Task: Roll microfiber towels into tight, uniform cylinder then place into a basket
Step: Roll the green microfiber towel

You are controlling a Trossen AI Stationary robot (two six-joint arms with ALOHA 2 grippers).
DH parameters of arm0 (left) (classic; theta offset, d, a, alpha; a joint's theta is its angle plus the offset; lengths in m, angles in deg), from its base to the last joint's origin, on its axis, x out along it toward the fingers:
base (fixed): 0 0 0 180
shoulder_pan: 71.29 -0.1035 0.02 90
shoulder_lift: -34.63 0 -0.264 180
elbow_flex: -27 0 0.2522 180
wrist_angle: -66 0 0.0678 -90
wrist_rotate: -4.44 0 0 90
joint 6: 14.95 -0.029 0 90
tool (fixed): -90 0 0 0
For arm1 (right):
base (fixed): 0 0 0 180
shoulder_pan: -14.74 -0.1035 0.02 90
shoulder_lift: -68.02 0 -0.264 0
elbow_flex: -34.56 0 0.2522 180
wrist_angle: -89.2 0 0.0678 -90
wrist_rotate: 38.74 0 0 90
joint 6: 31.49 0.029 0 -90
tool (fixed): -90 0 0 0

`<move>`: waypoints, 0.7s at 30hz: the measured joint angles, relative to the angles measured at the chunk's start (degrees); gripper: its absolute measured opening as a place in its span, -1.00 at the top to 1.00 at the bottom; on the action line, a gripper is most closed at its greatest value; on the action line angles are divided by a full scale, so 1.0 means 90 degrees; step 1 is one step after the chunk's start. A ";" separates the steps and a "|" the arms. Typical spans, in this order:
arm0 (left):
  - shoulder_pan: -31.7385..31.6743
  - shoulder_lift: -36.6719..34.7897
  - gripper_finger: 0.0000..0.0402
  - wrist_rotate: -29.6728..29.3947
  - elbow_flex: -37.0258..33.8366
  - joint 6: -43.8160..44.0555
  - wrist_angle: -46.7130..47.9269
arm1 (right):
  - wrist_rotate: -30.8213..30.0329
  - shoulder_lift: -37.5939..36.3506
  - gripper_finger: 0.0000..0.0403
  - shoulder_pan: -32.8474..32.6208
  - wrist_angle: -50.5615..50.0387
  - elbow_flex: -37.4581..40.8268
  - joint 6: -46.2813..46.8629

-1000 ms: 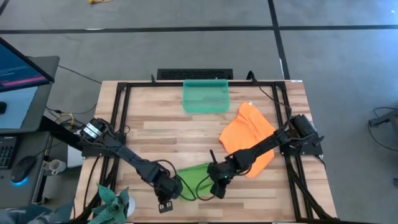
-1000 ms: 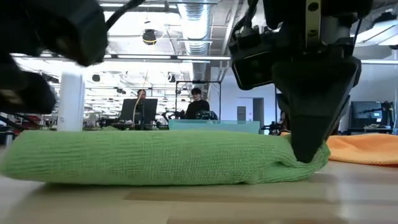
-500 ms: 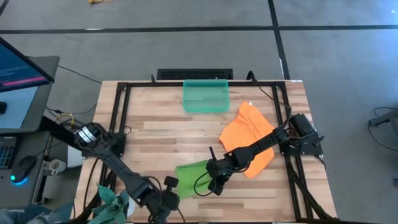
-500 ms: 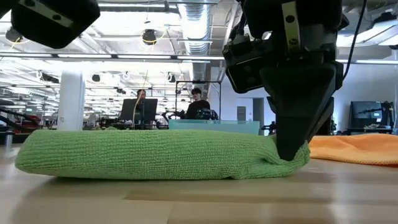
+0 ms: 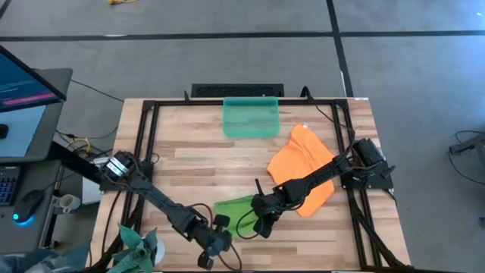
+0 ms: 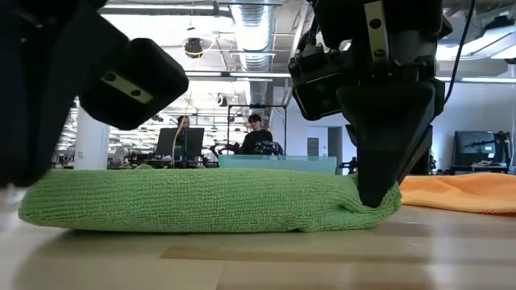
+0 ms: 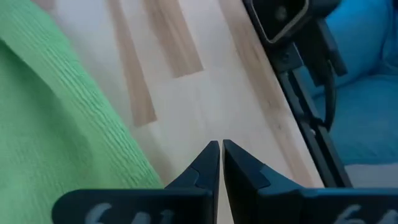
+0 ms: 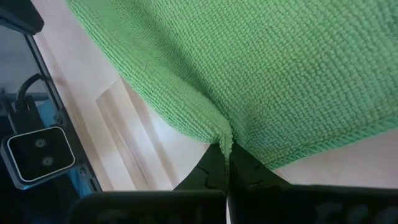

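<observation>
Right gripper [image 8: 225, 155] is clamped on the green towel [image 5: 235, 208] corner, near table edge well short of the basket [image 5: 251, 117]. Left gripper [image 7: 220, 160] is closed, empty, just beside towel. Next roll probably needs both ends pinched, kept even and tight.

A light wooden slat table [image 5: 197, 155] with a black frame carries everything. The teal basket [image 5: 251, 117] sits at twelve o'clock, the orange towel [image 5: 301, 161] lies at three o'clock, and the lime green towel [image 5: 234, 211] lies folded at six o'clock.
</observation>
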 joint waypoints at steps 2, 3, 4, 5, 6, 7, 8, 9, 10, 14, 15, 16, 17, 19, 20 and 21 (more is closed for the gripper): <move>-0.0002 0.0000 0.95 -0.0113 0.0000 0.0050 0.0029 | -0.0002 0.0000 0.96 0.0000 0.0001 0.0000 -0.0007; -0.0005 0.0000 0.95 -0.0170 0.0000 0.0068 0.0079 | -0.0002 0.0000 0.96 0.0000 0.0007 0.0000 -0.0009; -0.0007 0.0000 0.95 -0.0238 0.0000 0.0085 0.0152 | -0.0002 0.0000 0.96 0.0000 0.0012 0.0000 -0.0011; -0.0010 0.0000 0.95 -0.0323 0.0000 0.0115 0.0246 | -0.0002 0.0000 0.96 0.0000 0.0013 0.0000 -0.0010; -0.0010 0.0000 0.95 -0.0387 0.0000 0.0155 0.0343 | -0.0002 0.0000 0.96 -0.0001 0.0015 0.0000 -0.0009; -0.0010 0.0000 0.95 -0.0464 0.0000 0.0183 0.0424 | -0.0002 0.0000 0.96 -0.0010 0.0015 0.0000 -0.0009; -0.0010 0.0000 0.95 -0.0533 0.0000 0.0200 0.0472 | -0.0002 0.0000 0.96 -0.0015 0.0015 0.0000 -0.0009; -0.0010 0.0000 0.95 -0.0616 0.0000 0.0220 0.0504 | -0.0002 0.0000 0.96 -0.0015 0.0015 0.0000 -0.0009; -0.0010 0.0000 0.95 -0.0674 0.0000 0.0227 0.0543 | -0.0001 0.0000 0.96 -0.0015 0.0015 -0.0001 -0.0009; -0.0012 0.0000 0.95 -0.0763 0.0000 0.0167 0.0599 | 0.0000 0.0000 0.96 -0.0015 0.0008 -0.0002 -0.0009; -0.0012 0.0000 0.95 -0.0768 0.0000 0.0130 0.0601 | -0.0002 0.0000 0.96 -0.0015 0.0010 -0.0002 -0.0009; -0.0010 0.0000 0.95 -0.0768 0.0000 0.0118 0.0601 | -0.0002 0.0000 0.96 -0.0015 0.0008 -0.0002 -0.0009; -0.0011 0.0000 0.95 -0.0770 0.0000 0.0115 0.0601 | -0.0002 0.0000 0.96 -0.0015 0.0005 -0.0002 -0.0009; -0.0010 -0.0002 0.95 -0.0774 0.0000 0.0113 0.0603 | -0.0002 0.0000 0.96 -0.0015 0.0001 -0.0002 -0.0009; -0.0011 -0.0013 0.95 -0.0797 0.0000 0.0110 0.0613 | -0.0001 0.0000 0.96 -0.0017 -0.0001 -0.0002 -0.0009; -0.0010 -0.0040 0.95 -0.0860 0.0000 0.0112 0.0662 | -0.0002 0.0000 0.96 -0.0017 -0.0002 -0.0002 -0.0009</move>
